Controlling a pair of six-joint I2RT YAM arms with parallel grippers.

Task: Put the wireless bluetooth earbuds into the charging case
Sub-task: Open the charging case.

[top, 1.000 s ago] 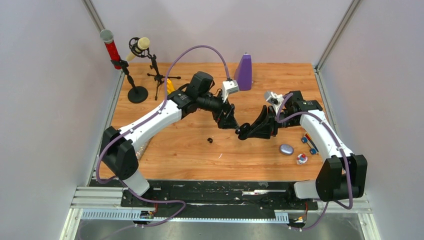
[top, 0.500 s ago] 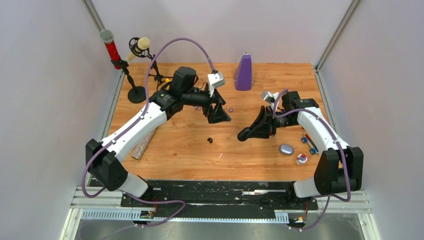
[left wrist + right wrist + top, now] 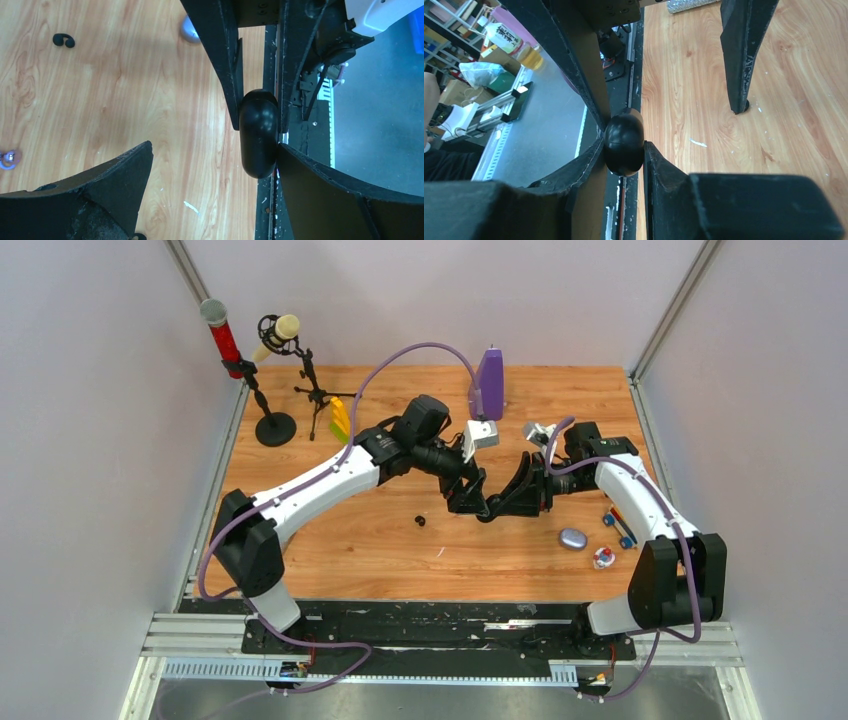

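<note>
Left wrist view: black earbuds (image 3: 63,40), two tiny glossy beads side by side, loose on bench (image 3: 340,540), well apart from case. One pale purple bud (image 3: 9,159) at frame edge.

Black case (image 3: 258,132): smooth, glossy oval pebble, apparently closed, pinched across its narrow sides by right end effector (image 3: 622,145).

Left end effector (image 3: 214,149) spread wide, one finger just beside case.

Likely step: opening lid. Shell rounded and slippery, so keep pinch firm, meet seam squarely, pry gently.

Bench: grained wood, lightly scuffed.
</note>
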